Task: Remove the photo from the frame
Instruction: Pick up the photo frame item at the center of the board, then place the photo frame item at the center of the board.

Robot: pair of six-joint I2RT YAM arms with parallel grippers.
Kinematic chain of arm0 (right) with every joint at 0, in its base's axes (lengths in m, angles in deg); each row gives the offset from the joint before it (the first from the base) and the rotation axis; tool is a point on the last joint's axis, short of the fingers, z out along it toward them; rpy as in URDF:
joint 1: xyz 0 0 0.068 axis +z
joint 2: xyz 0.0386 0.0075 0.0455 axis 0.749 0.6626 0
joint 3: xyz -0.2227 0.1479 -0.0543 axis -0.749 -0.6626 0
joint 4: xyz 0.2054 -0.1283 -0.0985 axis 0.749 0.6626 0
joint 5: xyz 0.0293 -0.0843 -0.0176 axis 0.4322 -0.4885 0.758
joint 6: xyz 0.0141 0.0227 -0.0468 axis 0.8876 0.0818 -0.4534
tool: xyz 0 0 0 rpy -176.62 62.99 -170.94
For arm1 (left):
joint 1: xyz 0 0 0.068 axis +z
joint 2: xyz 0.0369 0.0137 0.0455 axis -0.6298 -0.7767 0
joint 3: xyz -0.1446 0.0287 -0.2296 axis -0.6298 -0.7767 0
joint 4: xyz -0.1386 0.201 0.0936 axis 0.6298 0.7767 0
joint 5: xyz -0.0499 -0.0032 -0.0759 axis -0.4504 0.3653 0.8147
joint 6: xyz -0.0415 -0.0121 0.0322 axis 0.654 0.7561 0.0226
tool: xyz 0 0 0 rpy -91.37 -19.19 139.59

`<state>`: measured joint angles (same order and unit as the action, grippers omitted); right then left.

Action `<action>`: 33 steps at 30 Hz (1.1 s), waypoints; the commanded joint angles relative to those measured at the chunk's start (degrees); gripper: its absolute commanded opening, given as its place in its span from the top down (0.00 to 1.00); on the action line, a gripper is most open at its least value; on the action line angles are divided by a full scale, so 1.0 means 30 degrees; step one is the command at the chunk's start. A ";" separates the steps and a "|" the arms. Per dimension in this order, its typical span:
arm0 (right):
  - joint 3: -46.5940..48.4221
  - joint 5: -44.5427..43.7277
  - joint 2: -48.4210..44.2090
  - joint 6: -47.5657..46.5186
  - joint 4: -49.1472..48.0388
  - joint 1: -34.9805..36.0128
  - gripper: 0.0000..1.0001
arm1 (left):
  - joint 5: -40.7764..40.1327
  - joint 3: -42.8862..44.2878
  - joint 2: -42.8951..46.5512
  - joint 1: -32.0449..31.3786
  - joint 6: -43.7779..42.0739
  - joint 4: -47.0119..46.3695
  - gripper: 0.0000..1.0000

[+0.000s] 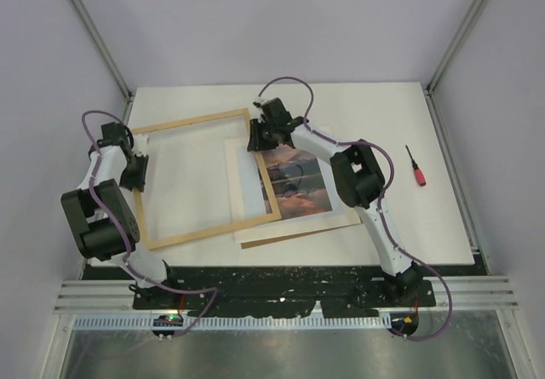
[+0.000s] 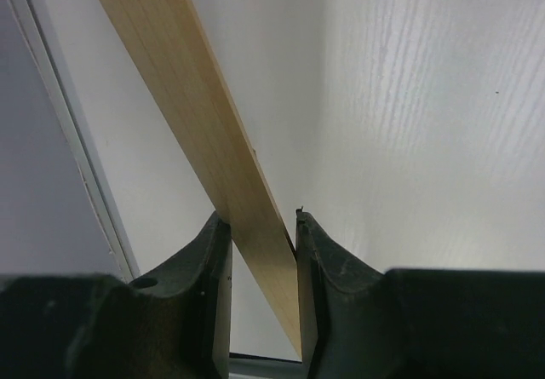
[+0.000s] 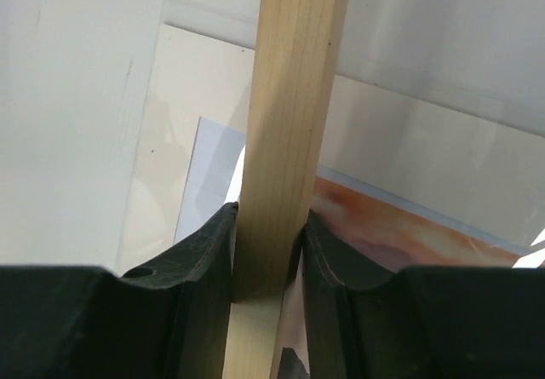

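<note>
The white table carries everything. The largest thing on it is one light-wood frame, now an empty rectangle lying skewed towards the left. It is held at two far-apart places, probably because so wide and thin a frame would twist or swing from a single grip. To the right of it lies a stack of flat things. A brown board is at the bottom and a cream mat lies on it, one of each. On top is a clear pane, with the one photo under it, face up and already out of the frame. The frame's right rail crosses over the photo's left margin, so the frame likely needs carrying further left. There are two arms. The right gripper has its jaws around the rail near the frame's far right corner. The left gripper is clamped on the left rail. One red-handled screwdriver lies well apart at the right, out of the way.
</note>
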<state>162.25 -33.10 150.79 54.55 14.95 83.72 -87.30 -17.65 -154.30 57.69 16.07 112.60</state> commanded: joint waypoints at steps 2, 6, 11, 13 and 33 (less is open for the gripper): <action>0.1559 0.6081 0.0513 -0.1166 -0.1209 0.2877 0.55 | 0.2309 0.1712 -0.1250 -0.0769 -0.1210 -0.0685 0.97; 0.1355 0.5821 0.0045 -0.2131 -0.0126 0.2878 0.37 | 0.1223 0.3266 -0.2568 -0.0769 -0.1093 -0.0071 0.97; -0.1013 0.4476 -0.1330 -0.3568 0.0636 0.2528 0.24 | 0.0020 0.4645 -0.3830 -0.0740 -0.0976 0.0486 0.97; -0.1775 0.3716 -0.1770 -0.4067 0.0900 0.2381 0.23 | -0.1062 0.4852 -0.4094 -0.0769 -0.0975 0.0517 0.97; -0.3394 0.4440 -0.2564 -0.4188 0.0959 -0.1253 0.12 | -0.4198 0.6462 -0.5646 -0.0505 -0.0829 0.0984 1.00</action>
<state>150.01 -21.69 142.64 41.74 14.60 80.73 -97.90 -2.17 -170.95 55.97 14.06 114.22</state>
